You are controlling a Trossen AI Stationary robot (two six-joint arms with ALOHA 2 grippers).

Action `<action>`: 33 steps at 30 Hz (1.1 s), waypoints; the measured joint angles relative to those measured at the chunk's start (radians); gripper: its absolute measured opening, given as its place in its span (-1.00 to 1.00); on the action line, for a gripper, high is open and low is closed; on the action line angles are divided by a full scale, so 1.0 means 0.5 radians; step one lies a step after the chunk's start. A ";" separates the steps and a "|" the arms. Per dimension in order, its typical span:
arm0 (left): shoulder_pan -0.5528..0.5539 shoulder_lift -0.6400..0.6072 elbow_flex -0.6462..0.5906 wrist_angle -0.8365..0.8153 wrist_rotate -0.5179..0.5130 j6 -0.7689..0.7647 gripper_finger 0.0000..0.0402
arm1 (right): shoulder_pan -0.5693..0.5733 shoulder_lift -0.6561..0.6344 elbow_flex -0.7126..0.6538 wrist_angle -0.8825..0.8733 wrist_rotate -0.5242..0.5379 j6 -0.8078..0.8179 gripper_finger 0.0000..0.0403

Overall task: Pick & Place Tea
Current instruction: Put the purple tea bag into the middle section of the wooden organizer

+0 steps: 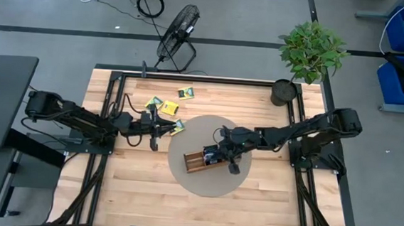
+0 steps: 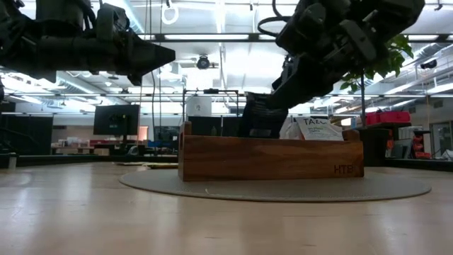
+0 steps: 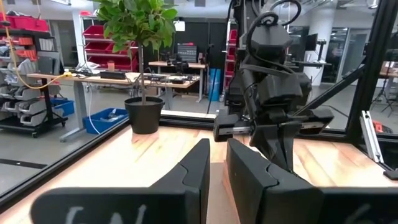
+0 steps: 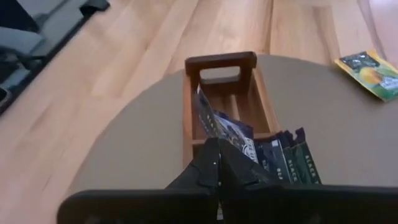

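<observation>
The brown wooden tray (image 1: 197, 160) stands on a round grey mat (image 1: 204, 184) at mid-table. My right gripper (image 4: 218, 152) slants down over the tray's right end, shut on a dark blue tea sachet (image 4: 217, 121). More dark sachets (image 4: 289, 158) stand in that end compartment, and a white one (image 2: 318, 129) shows above the tray wall. Yellow-and-green sachets (image 1: 163, 107) lie flat on the wood at the far left, and another (image 4: 370, 73) lies at the mat's edge. My left gripper (image 1: 156, 132) hovers left of the mat, near level, with a narrow gap and nothing between its fingers. My right gripper pinches the dark blue sachet by its near edge (image 4: 219, 142) between its two fingers. The fingers come slanting down from the table's right side. The sachet stands on edge, tilted, in front of the fingertips inside the tray; whether it touches the tray floor is hidden.
A potted plant (image 1: 309, 53) stands at the table's far right corner. A black fan (image 1: 177, 33) sits on the floor beyond the far edge. Black frame rails (image 1: 109, 114) run along the table's left and right sides. Bare wood lies along the near edge.
</observation>
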 joint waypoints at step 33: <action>0.000 0.000 0.000 0.029 0.000 0.001 -0.71 | 0.023 -0.106 0.017 -0.199 0.174 0.159 -1.00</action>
